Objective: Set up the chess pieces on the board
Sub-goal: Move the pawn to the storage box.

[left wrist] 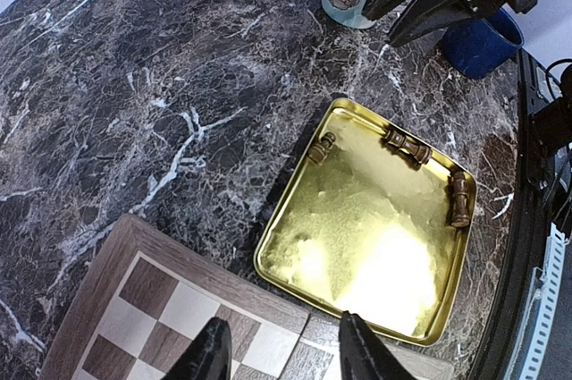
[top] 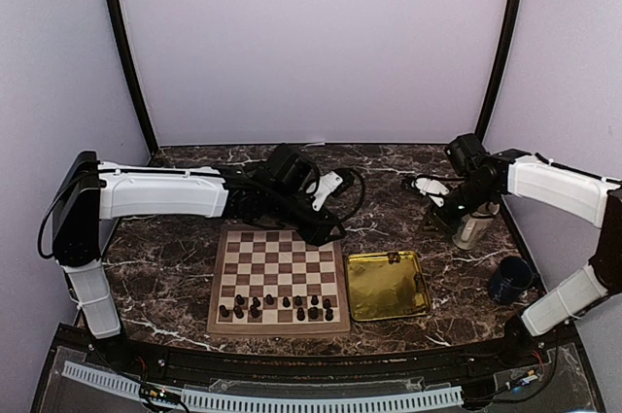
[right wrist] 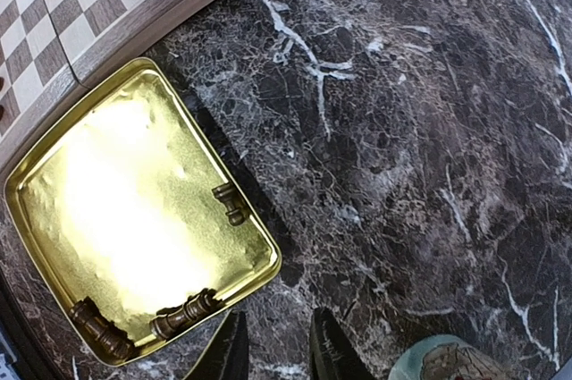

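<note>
Chessboard (top: 280,277) lies flat on the dark marble table (top: 160,267), centre-near, w/ the gold tray (top: 389,285) just beside its right edge. A dozen or so dark chess pieces (top: 277,307) stand on the board's two nearest rows, some a bit off-line; the rest of the squares are bare.

Three more pieces lie on their sides in the tray, all along its walls: one (left wrist: 322,147) at the near-right corner, one (left wrist: 407,146) on the far wall, one (left wrist: 459,199) on the right wall. In the right wrist view two of them (right wrist: 143,322) sit near one corner and the third (right wrist: 231,203) is alone on the next wall.

Left gripper (left wrist: 281,349) hangs over the board's far-right corner, facing the tray. Its fingers (left wrist: 210,353) are spread w/ nothing between them. Height above the board: well clear.

Right gripper (right wrist: 275,344) is over bare marble just off the tray's far-right corner, apart from the tray rim. Its fingers (right wrist: 231,349) are also parted and hold nothing.

Patterned cup (top: 473,228) stands on the table by the right arm, well right of the board. Blue mug (top: 508,280) sits nearer the front, right of the tray and not touching it.
</note>
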`<state>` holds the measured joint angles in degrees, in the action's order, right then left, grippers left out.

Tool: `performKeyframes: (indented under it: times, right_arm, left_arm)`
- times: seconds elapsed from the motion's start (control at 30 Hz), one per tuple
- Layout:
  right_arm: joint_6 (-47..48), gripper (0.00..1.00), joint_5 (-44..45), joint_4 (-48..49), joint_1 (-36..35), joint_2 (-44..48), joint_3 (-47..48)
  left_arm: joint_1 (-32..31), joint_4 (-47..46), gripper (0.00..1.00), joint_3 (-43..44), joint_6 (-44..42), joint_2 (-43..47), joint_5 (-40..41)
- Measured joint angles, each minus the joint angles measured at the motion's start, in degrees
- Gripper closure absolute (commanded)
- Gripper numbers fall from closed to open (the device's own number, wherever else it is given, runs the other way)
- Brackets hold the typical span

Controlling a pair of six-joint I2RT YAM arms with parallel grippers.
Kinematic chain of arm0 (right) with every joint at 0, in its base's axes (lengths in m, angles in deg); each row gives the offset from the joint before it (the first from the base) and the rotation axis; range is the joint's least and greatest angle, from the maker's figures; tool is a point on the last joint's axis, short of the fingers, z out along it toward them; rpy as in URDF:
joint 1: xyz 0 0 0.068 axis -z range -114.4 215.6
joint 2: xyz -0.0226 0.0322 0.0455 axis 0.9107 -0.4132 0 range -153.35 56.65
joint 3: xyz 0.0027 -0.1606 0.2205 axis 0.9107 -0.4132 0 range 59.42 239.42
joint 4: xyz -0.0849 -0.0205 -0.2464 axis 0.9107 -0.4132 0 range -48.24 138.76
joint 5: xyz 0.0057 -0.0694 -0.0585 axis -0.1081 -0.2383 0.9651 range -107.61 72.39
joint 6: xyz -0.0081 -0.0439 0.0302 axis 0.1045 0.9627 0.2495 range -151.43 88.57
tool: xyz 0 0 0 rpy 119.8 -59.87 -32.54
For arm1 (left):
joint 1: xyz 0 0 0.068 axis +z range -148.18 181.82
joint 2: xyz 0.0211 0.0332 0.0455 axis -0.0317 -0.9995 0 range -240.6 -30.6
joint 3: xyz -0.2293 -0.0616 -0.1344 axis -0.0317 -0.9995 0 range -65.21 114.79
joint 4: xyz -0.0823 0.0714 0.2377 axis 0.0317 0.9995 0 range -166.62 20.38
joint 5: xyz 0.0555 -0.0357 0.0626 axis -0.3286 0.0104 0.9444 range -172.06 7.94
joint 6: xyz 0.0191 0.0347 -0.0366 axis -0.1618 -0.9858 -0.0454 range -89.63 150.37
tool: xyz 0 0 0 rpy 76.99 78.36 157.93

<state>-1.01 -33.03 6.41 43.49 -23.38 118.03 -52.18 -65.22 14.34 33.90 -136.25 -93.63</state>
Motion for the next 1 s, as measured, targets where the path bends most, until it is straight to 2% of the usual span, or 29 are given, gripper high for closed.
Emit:
performKeyframes:
  times: [0.3, 1.0]
  right_arm:
    - [2.29, 0.8, -2.73, 4.07, -0.42, -10.27, -1.64]
    - [2.86, 0.77, -0.48, 7.85, -9.01, -18.4, -0.17]
  left_arm:
    - [-0.17, -0.04, 0.57, 0.02, 0.0, -0.85, 0.31]
    - [-0.17, -0.26, 0.56, -1.14, -0.98, -1.38, 2.71]
